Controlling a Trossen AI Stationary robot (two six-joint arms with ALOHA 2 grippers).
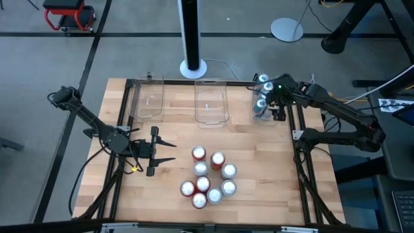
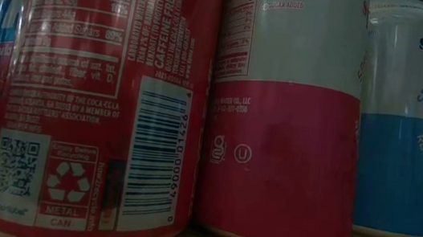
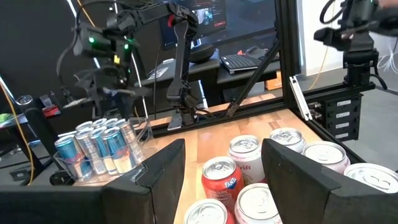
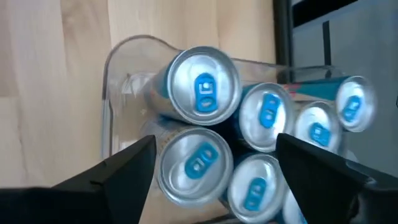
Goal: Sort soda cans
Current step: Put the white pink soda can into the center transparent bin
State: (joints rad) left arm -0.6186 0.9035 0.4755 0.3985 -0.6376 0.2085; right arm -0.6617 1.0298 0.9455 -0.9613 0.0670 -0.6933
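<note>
Several soda cans (image 1: pixel 208 178), red or silver-and-red, stand upright in a cluster at the table's middle near side; the low view shows a red can (image 2: pixel 93 96), a silver-and-red can (image 2: pixel 284 119) and a blue-and-white can (image 2: pixel 405 126) close up. Several teal cans (image 4: pixel 202 87) stand packed in the clear right bin (image 1: pixel 259 111) at the far right. My left gripper (image 1: pixel 169 151) (image 3: pixel 224 149) hovers open, left of the cluster, fingers pointing toward it. My right gripper (image 1: pixel 272 103) (image 4: pixel 214 146) hangs open above the teal cans, pointing down, touching none.
Two more clear bins stand along the far edge: a left bin (image 1: pixel 147 97) and a middle bin (image 1: pixel 211 102), no cans showing in them. A black frame (image 1: pixel 299 139) borders the table. Bare wood lies between cluster and bins.
</note>
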